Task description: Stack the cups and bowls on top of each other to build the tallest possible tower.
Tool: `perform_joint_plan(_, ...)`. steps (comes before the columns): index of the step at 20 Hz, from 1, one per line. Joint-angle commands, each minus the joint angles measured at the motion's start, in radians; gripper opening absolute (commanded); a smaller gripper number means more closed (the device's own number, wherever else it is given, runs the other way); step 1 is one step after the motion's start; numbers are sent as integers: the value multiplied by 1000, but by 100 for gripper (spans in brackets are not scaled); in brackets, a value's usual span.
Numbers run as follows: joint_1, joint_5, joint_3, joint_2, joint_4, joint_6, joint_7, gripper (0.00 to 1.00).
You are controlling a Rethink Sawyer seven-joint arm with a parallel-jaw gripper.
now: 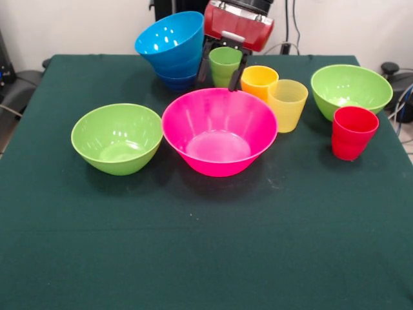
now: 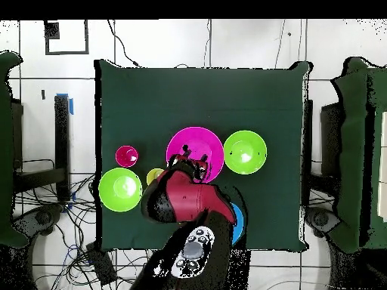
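Note:
My gripper [image 1: 218, 82] stands at the far side of the table with its black fingers [image 1: 236, 79] on either side of the green cup [image 1: 224, 63], open. To its left in the front view is the tower [image 1: 173, 46]: nested blue bowls leaning over, the small dark blue one [image 1: 177, 81] lowest. The orange cup [image 1: 259, 80] and the pale yellow cup [image 1: 287, 103] stand right of the green cup in that view. The red cup [image 1: 352, 132] stands in front of a lime bowl [image 1: 350, 88]. The large pink bowl [image 1: 219, 131] and a second lime bowl [image 1: 117, 137] sit mid-table. In the overhead view the arm hides the green cup.
The dark green table [image 1: 193, 258] carries everything. In the overhead view the pink bowl [image 2: 195, 145], two lime bowls [image 2: 245, 152] [image 2: 119, 189], the red cup [image 2: 126, 156] and a strip of a blue bowl [image 2: 238, 223] show around the arm [image 2: 185, 200].

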Motion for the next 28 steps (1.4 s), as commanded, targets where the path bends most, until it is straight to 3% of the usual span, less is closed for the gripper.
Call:
perform_joint_plan(1, -20, 14, 68, 52, 10, 83, 94, 100)
perform_joint_plan(3, -18, 13, 65, 56, 14, 72, 97, 100)
perform_joint_plan(12, -127, -63, 128, 45, 9, 48, 27, 100)
perform_joint_plan(28, -2, 15, 15, 128, 4, -44, 120, 100)
